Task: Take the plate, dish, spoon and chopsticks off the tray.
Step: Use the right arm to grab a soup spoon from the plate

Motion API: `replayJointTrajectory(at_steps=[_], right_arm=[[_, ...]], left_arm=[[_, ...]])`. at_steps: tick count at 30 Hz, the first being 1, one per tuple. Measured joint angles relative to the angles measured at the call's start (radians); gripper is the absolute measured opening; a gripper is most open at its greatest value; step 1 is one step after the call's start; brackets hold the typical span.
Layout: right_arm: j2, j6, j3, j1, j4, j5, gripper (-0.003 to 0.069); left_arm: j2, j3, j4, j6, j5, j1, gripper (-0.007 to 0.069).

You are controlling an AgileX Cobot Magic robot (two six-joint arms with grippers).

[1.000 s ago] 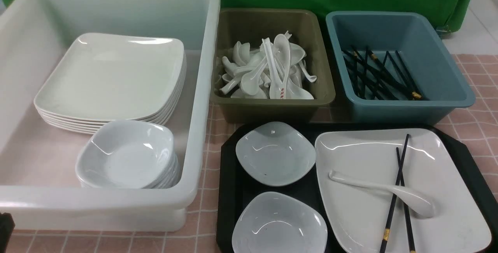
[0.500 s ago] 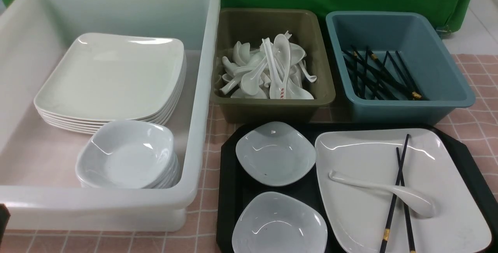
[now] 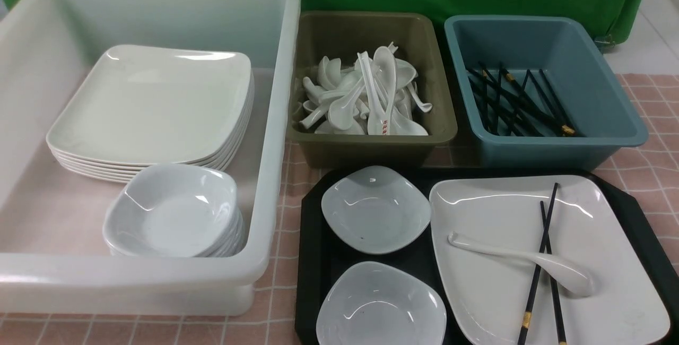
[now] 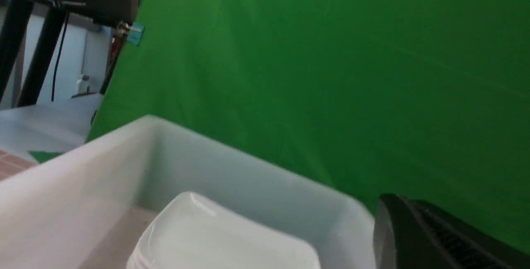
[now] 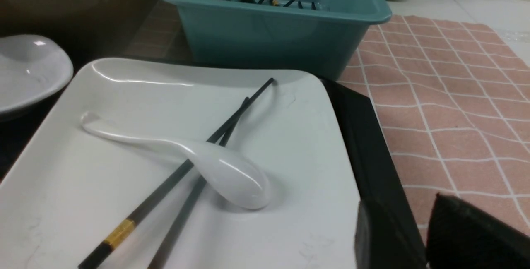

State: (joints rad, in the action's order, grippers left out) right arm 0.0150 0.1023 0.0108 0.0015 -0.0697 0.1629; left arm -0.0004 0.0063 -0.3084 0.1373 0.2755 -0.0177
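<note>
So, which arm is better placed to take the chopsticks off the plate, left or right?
Right. The right gripper hovers open beside the right rim of the tray, close to the chopsticks on the plate. The left arm's camera faces the white tub instead.

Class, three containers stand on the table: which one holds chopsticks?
The blue bin on the right: black chopsticks lie inside. The olive bin holds spoons; the white tub holds plates and dishes.

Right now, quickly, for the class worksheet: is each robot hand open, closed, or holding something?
Left hand: closed, with nothing seen in it.
Right hand: open and empty.
</note>
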Motion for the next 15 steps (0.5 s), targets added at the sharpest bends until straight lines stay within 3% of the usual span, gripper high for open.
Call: replayJointTrajectory(at_steps=[1,4,7,11,15], right_arm=[[0.000,-0.004,0.000,0.000,0.002,-0.004,0.0247],[0.000,-0.173,-0.008,0.000,0.101,-0.133,0.0247],[0.000,-0.423,-0.008,0.000,0.174,-0.275,0.0247],[0.000,-0.564,-0.008,0.000,0.193,-0.368,0.0247],[0.000,-0.606,-0.008,0.000,0.198,-0.415,0.0247]], left_arm=[[0.000,0.000,0.002,0.013,0.017,0.000,0.0006],[0.000,-0.011,0.036,0.146,0.140,0.000,0.0006],[-0.001,-0.113,0.091,0.235,0.053,0.000,0.0006],[0.028,-0.294,0.136,0.260,-0.214,0.000,0.0006],[0.229,-0.582,0.144,0.173,-0.756,0.000,0.0006]])
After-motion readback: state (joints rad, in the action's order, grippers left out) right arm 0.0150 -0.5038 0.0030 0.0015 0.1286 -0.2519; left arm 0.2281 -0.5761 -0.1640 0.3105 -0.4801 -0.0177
